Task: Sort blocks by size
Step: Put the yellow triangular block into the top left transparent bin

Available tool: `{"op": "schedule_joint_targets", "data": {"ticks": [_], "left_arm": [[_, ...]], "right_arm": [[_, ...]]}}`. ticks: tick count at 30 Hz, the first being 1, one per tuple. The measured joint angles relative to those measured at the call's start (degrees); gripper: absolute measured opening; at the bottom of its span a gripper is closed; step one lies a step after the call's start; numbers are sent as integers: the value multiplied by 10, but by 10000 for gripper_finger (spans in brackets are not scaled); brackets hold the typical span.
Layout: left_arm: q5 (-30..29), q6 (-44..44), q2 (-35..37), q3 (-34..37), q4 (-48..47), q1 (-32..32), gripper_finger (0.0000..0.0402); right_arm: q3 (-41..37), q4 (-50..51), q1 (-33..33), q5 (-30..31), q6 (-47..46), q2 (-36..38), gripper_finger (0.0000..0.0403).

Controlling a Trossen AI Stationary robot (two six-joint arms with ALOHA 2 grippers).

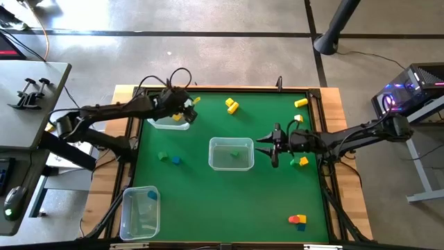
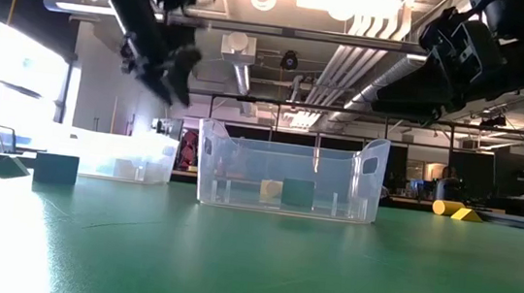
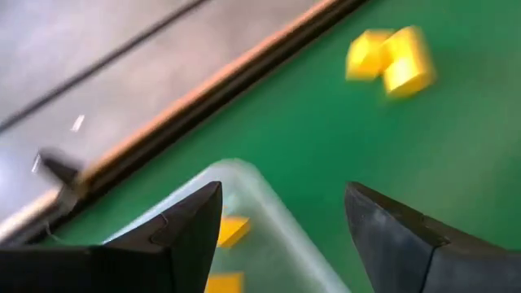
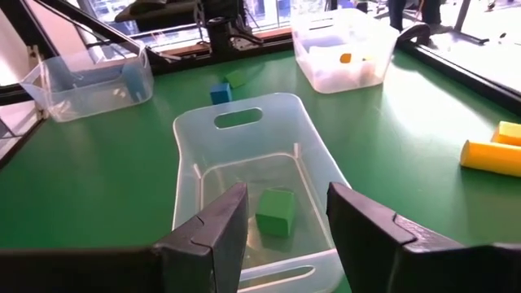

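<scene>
Left gripper (image 1: 189,110) hangs over the far-left bin (image 1: 166,123), fingers (image 3: 191,236) spread wide and holding nothing; yellow blocks (image 3: 229,230) lie in that bin below it. Right gripper (image 1: 266,144), also parted and empty, sits just right of the centre bin (image 1: 231,153), its fingers (image 4: 213,236) pointing toward it. One green block (image 4: 275,212) rests inside the centre bin.

Left of the centre bin, a green block (image 1: 163,156) and a blue block (image 1: 176,160) lie close together on the mat (image 1: 208,201). Beyond the centre bin lie two touching yellow blocks (image 1: 232,105). Right of the centre bin, behind the right gripper, are a yellow cylinder (image 1: 300,103) and a small cluster (image 1: 300,162); nearer, a red-yellow-blue cluster (image 1: 298,221). The near-left bin (image 1: 141,212) holds a blue block (image 1: 152,196).
</scene>
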State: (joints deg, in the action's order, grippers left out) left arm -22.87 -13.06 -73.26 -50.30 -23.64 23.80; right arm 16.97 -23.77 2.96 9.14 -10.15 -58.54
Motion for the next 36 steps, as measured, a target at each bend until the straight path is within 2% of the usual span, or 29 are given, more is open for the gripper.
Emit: {"op": "schedule_joint_targets", "data": {"ticks": [3,9,12,16,19,22,26,29,36], "left_arm": [[0,28,14,0,50,-46,239],[-3,88,15,40,218,-137,239],[-3,108,13,72,309,-172,239],[-3,137,13,103,374,-204,239],[-4,135,13,110,372,-213,239],[-5,121,13,110,364,-218,239],[-5,118,13,110,374,-221,239],[-6,118,12,110,373,-220,239],[-18,116,13,110,373,-220,239]], "right_arm": [[0,-3,13,25,1,0,163],[0,-8,47,55,16,0,163],[0,-8,66,71,17,0,163],[0,17,94,74,26,18,163],[0,68,119,97,10,55,163],[0,148,149,150,-22,108,163],[0,265,193,237,-95,182,156],[16,357,229,271,-153,222,148],[82,495,301,317,-210,229,132]]}}
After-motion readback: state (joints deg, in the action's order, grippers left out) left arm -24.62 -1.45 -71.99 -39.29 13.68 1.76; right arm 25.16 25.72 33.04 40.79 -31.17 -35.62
